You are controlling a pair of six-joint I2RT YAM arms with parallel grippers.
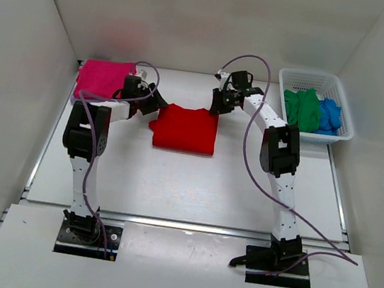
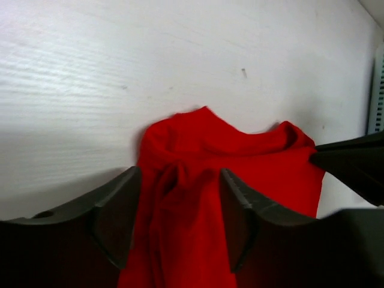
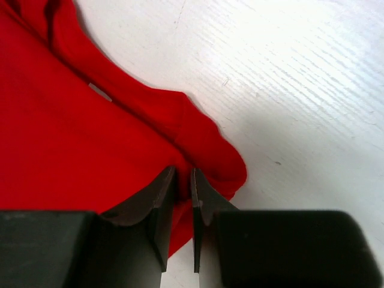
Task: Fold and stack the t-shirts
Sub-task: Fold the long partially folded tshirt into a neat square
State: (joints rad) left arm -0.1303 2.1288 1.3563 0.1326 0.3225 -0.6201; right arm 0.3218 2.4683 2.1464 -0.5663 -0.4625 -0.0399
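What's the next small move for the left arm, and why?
Probably close the left gripper on the red shirt. Its jaws stand open astride the shirt's bunched far edge, while the right gripper looks pinched on the other far corner. Both need a hold before lifting.

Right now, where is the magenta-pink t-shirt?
In the top external view, the magenta-pink t-shirt lies folded at the far-left corner of the table, beside the left claw and left of the red t-shirt.
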